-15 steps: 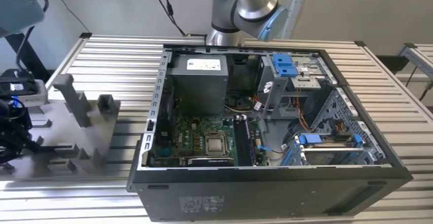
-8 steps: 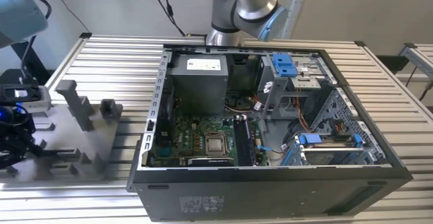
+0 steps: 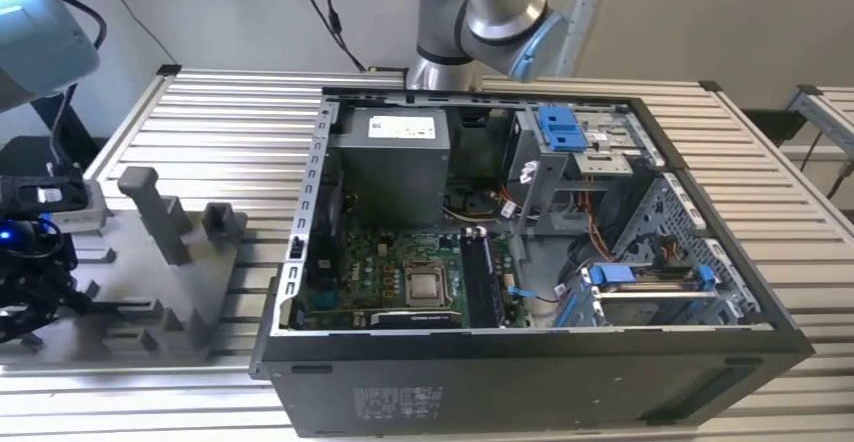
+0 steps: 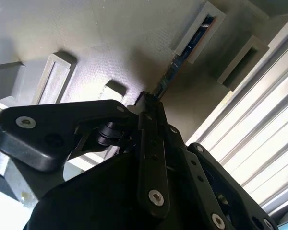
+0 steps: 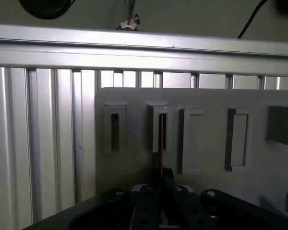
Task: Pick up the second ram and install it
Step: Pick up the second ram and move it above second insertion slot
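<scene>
Second ram (image 4: 175, 67) stands on edge in one slot of the grey fixture tray (image 4: 110, 28), seen as a thin line in the first wrist view (image 5: 161, 139). The gripper (image 4: 148, 103) has its jaws closed on the ram's free end. Tray (image 3: 174, 347) and gripper (image 3: 34, 292) sit at the exterior view's left, beside the open computer case (image 3: 534, 372) on the slatted table (image 3: 227, 102).
</scene>
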